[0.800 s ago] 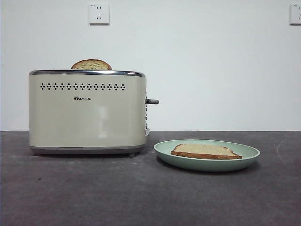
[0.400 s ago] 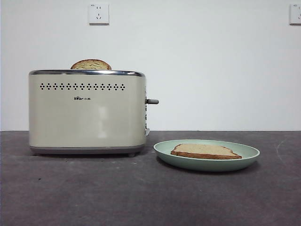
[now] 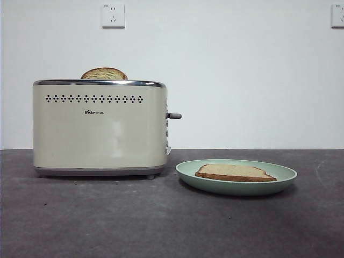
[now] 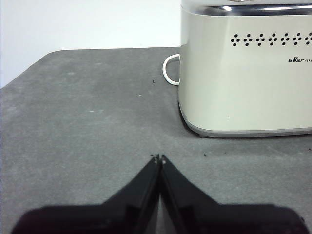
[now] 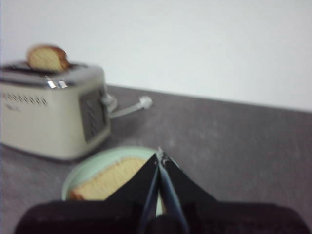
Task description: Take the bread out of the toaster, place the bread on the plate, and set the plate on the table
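The right gripper (image 5: 160, 157) hangs clenched and empty short of the round mint-green plate (image 3: 236, 184), which sits on the dark grey table (image 3: 107, 220) and holds the pale tan bread (image 3: 235, 173). The left gripper (image 4: 160, 158), also clenched and empty, hovers near the boxy cream toaster (image 3: 99, 129), where a darker slice (image 3: 104, 74) pokes up.

The toaster (image 3: 99, 129) stands on the table (image 3: 107, 220), at the left in the front view. A second slice (image 3: 104, 74) sticks up out of its top. The plate (image 3: 185, 171) rests on the table just right of the toaster, apart from it. The bread (image 3: 234, 172) lies flat in the plate. The lever (image 3: 174, 115) juts from the toaster's side toward the plate. Two sockets (image 3: 113, 15) sit on the wall behind. A cord (image 4: 169, 70) loops on the table behind the toaster.
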`<state>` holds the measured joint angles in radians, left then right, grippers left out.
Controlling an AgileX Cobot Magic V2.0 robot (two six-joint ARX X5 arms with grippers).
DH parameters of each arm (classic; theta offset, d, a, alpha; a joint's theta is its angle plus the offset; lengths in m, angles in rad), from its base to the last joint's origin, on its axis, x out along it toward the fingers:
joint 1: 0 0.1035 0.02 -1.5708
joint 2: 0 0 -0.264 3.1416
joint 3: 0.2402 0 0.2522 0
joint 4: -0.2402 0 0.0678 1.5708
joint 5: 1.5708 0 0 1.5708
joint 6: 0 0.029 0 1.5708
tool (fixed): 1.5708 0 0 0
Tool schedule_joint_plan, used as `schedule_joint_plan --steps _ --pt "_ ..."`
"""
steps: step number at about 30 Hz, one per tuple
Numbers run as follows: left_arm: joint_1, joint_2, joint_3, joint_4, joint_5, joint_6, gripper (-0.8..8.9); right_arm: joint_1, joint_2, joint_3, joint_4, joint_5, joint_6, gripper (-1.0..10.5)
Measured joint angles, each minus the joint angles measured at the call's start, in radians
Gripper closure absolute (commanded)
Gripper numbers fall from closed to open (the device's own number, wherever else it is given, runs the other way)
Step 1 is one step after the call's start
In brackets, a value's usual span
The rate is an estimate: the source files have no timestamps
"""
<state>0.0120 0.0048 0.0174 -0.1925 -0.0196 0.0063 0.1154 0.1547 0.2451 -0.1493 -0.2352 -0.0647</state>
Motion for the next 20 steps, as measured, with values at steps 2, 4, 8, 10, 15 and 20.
schedule_joint_plan --steps 2,4,8,10,15,20 --pt "0.0 0.0 0.0 0.0 0.0 0.0 8.17 0.0 -0.025 -0.039 0.001 0.018 0.0 9.5" --pt "0.0 0.0 0.0 0.0 0.0 0.0 8.17 -0.002 -0.054 -0.074 0.002 0.03 0.001 9.5" --pt "0.0 0.0 0.0 0.0 0.0 0.0 8.17 -0.003 -0.093 -0.122 0.007 0.031 0.001 9.5" --pt "0.0 0.0 0.0 0.0 0.0 0.0 8.17 -0.003 -0.108 -0.145 0.008 0.031 0.004 9.5" --pt "0.0 0.0 0.0 0.0 0.0 0.0 8.17 -0.003 -0.148 -0.211 0.009 0.033 0.037 9.5" --pt "0.0 0.0 0.0 0.0 0.0 0.0 8.17 -0.003 -0.15 -0.227 -0.012 0.055 0.069 9.5"
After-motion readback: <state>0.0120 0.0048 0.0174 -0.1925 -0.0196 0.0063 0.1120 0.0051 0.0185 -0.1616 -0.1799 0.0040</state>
